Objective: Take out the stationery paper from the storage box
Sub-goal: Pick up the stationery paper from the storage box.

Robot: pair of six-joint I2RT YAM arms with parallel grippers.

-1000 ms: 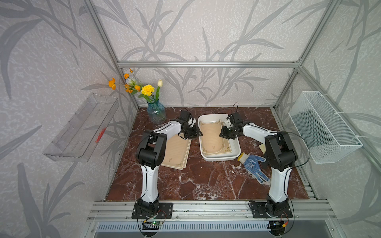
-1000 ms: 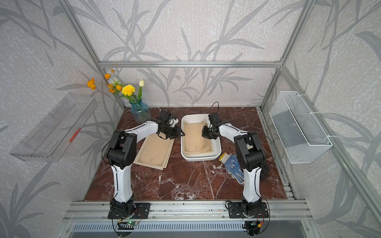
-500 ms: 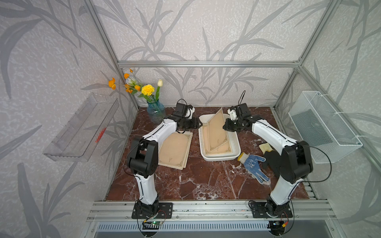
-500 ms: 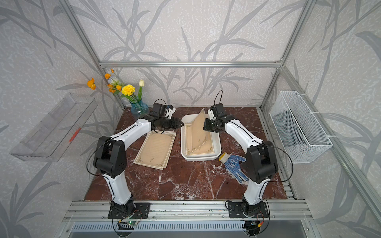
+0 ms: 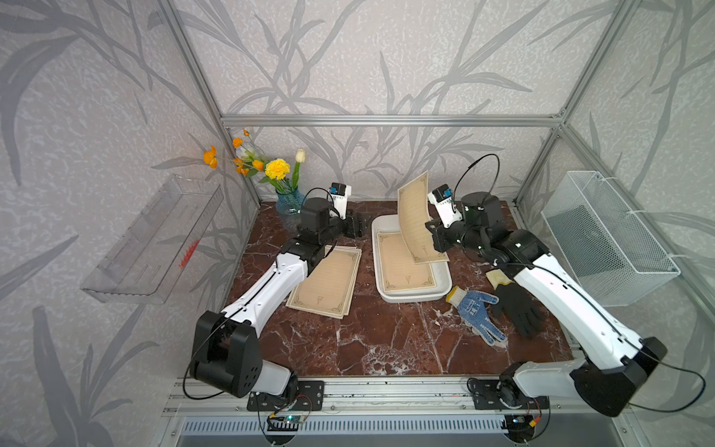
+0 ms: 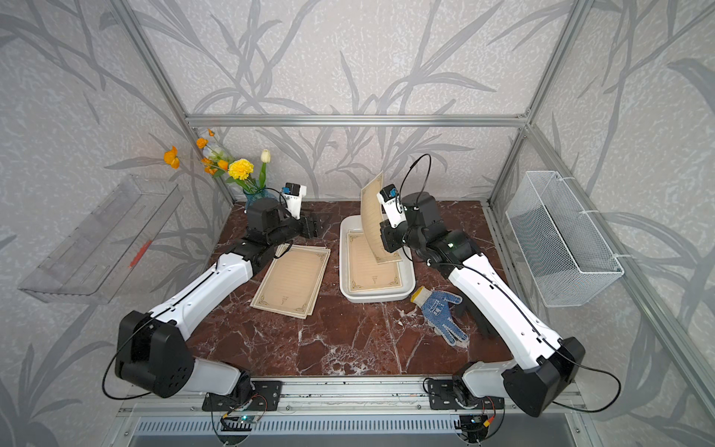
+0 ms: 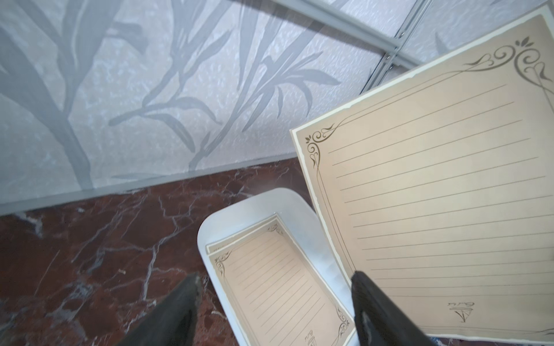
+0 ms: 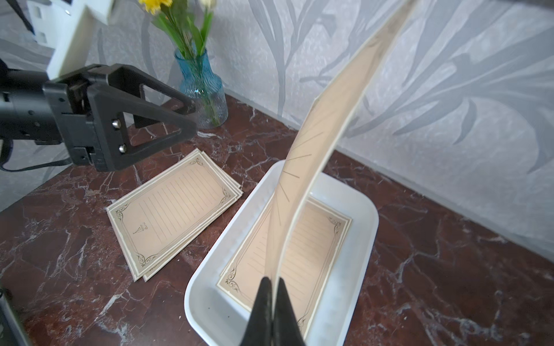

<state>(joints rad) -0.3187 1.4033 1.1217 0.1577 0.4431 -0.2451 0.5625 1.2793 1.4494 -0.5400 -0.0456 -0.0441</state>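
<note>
My right pincer (image 8: 272, 281) pinches one paper sheet (image 5: 414, 220) by its edge; its long axis rises away from that pincer above the storage box (image 5: 410, 297). My left pincer (image 7: 275, 277), spread wide, hangs just beside it.

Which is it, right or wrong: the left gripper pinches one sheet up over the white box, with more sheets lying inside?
Wrong arm: the right gripper pinches the lifted sheet over the white box, as the right wrist view shows; the left gripper is open and empty. More sheets do lie inside.
</note>
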